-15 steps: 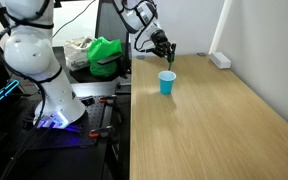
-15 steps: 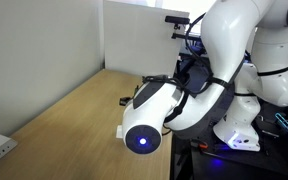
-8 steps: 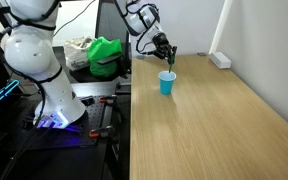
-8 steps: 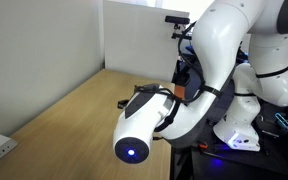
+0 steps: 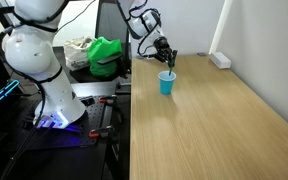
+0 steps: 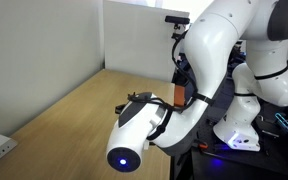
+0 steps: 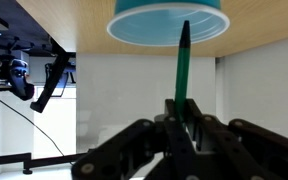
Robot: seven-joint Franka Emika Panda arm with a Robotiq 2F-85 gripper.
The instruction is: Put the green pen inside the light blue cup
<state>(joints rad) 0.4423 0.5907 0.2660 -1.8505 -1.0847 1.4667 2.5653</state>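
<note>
gripper [image 5: 165,52] pinches the green pen [image 7: 183,62], its fingers [image 7: 168,122] pressed onto the shaft from both sides. the wrist view stands upside down, so the wooden table [image 5: 219,125] fills its top edge. that table is the largest thing in both exterior views, pale and long. the white robot arm [image 6: 199,70] reaches over the table's far end in an exterior view, and in an exterior view blocks the cup from sight. a green bag [image 5: 106,55] lies on the dark bench beside the table. the light blue cup [image 5: 167,83] stands upright on the table, directly under the gripper. the pen points straight at the cup's mouth; whether its tip has passed the rim cannot be told. a white power strip [image 5: 220,60] lies near the wall.
</note>
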